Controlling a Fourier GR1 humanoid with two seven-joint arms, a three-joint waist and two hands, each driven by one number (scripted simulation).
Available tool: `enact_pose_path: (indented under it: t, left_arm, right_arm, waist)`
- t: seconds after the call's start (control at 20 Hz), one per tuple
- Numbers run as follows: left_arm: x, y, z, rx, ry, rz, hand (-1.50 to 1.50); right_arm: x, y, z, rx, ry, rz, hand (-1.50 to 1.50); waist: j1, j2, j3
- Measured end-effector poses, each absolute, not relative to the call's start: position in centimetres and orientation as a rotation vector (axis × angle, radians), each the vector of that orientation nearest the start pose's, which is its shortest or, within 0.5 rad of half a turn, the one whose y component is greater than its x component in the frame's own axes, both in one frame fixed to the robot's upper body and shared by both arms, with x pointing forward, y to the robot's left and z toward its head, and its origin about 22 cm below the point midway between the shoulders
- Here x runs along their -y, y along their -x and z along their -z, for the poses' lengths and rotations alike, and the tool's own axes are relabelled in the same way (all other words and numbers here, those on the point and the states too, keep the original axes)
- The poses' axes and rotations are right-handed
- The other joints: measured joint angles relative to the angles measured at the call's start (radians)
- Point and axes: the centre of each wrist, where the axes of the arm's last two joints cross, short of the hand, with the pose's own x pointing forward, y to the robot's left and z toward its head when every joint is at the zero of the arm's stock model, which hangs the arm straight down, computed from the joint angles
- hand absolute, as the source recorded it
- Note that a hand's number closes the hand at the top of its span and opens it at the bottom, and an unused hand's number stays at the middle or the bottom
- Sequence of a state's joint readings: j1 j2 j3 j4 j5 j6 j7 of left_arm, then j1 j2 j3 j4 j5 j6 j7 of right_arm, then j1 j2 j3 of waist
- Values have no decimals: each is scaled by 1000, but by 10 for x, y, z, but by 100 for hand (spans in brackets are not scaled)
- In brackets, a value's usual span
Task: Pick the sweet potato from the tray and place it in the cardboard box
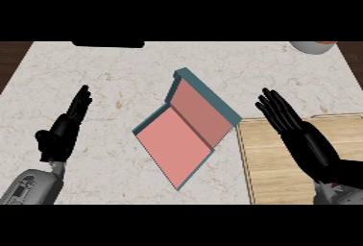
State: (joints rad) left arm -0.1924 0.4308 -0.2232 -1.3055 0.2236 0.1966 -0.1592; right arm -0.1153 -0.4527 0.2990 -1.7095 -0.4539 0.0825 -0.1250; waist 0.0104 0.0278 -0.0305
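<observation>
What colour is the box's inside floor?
Salmon pink, with teal walls; the box shows in the head view.

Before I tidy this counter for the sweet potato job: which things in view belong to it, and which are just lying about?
Part of the job:
- wooden tray
- teal box with pink inside, likely the target
- left hand
- right hand
No sweet potato shows.

Lying about:
- black object, top edge
- white vessel, top right

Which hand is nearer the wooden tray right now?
Right. The right hand hangs over the wooden tray's left part; the left hand is across the counter, beyond the teal-and-pink box.
</observation>
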Motion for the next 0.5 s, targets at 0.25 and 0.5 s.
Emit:
enact_pose_path:
  t: [0.25,0.5]
  left_arm:
    - [-298,-273,-2,1557,-299,206,0]
    - [-302,-262,5,1487,-360,194,0]
  right_arm:
    - [272,-265,-91,1879,-295,-323,-150]
    - [333,-266,-99,1866,203,-327,-150]
  waist:
    - [-4,-21,23]
    - [-21,-29,25]
